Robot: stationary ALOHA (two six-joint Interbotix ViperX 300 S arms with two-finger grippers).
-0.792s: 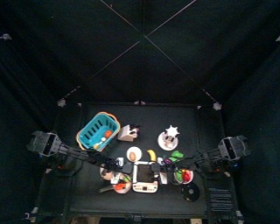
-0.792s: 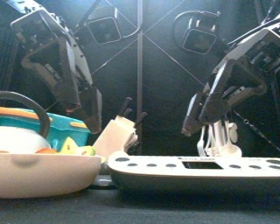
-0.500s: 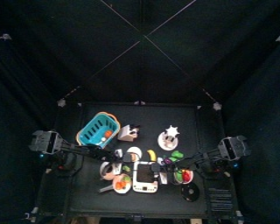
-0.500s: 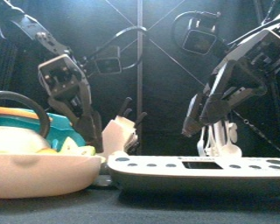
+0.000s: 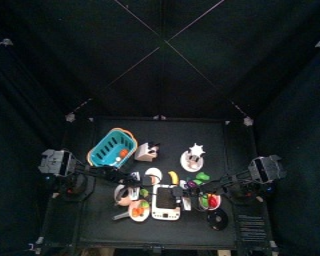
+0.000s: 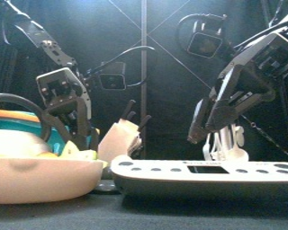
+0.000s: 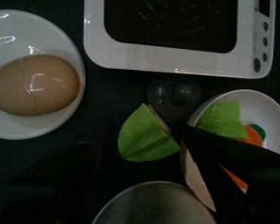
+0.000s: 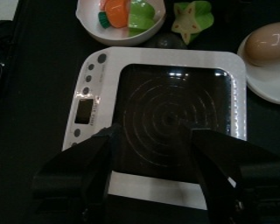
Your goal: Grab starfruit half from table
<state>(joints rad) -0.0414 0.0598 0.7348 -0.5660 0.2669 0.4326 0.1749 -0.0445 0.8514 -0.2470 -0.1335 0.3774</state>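
1. in the top view the teal basket (image 5: 111, 149) sits at the table's left, well behind the front cluster of dishes.
2. the left gripper (image 6: 72, 126) hangs low over the front-left cluster, just behind the white bowl (image 6: 32, 180); its jaws are apart.
3. in the left wrist view a plate (image 7: 8, 114) holding a brown egg (image 7: 34, 84) lies beside the white toy cooktop.
4. the starfruit half (image 7: 146, 134) lies on the bare table in the pocket between that plate, the cooktop, a small dark round thing (image 7: 174, 93) and a bowl of coloured pieces (image 7: 262, 114); a metal rim (image 7: 154, 203) closes the remaining side.
5. the starfruit half is green, one ridge pointing toward the bowl of coloured pieces; its long axis is hard to tell.
6. in the right wrist view the cooktop lies directly under the right gripper (image 8: 160, 171), whose jaws stand apart.
7. past the cooktop there, the starfruit half shows between the bowl of pieces and the egg plate.
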